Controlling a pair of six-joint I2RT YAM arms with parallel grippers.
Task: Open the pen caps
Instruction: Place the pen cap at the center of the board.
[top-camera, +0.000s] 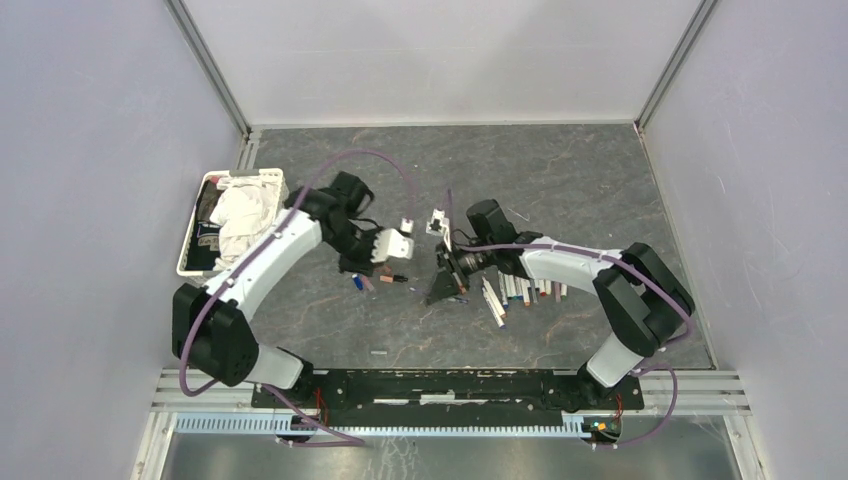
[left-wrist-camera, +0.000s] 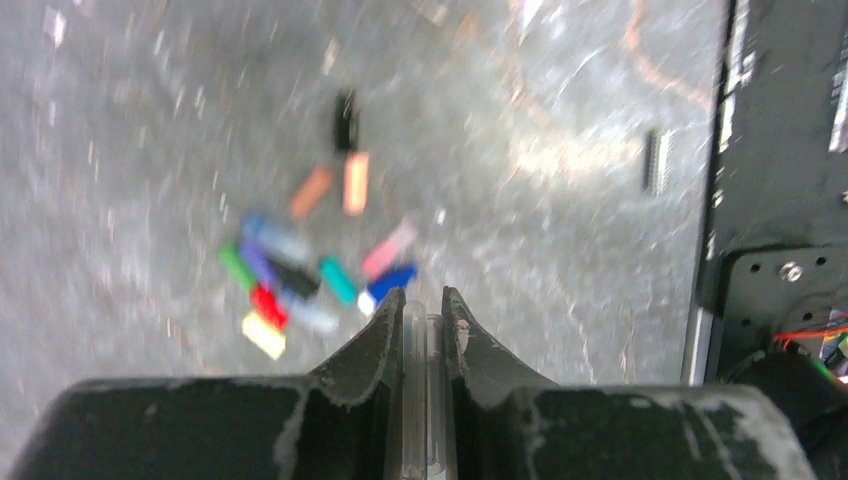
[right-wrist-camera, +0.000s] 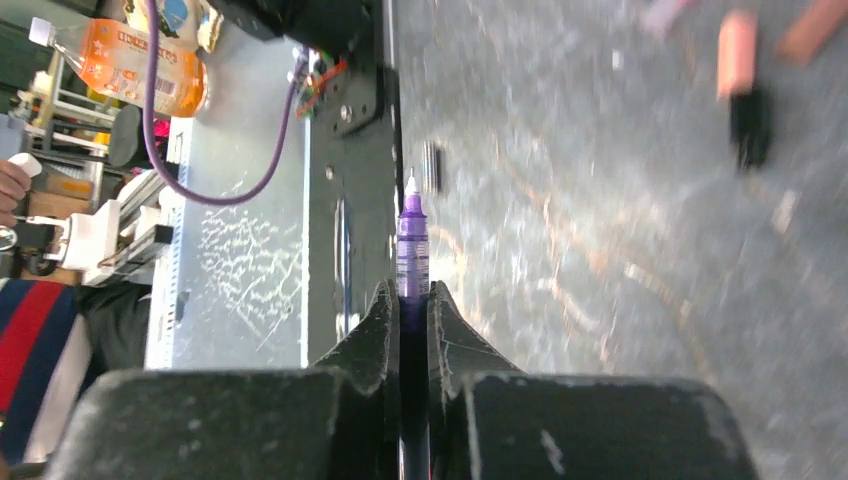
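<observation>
We find the basket (top-camera: 243, 175) at the table's (top-camera: 560, 180) left edge, the pen caps (top-camera: 375, 281) scattered near its middle, and the pens (top-camera: 520, 292) in a row right of them.

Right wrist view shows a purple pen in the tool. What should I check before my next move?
1. Right tool gripping the purple pen: ok, shut on the barrel.
2. Pen uncapped: ok, its bare tip shows.
3. Left tool holding the cap: ok, shut on what looks like a clear cap, though the view is blurred.
4. Tools apart: ok, there is a gap between them in the top view.
5. Drop spot: ok, the loose caps lie on the table below the left tool.
6. Capped pens left in the row of pens: cannot tell, too small.
</observation>
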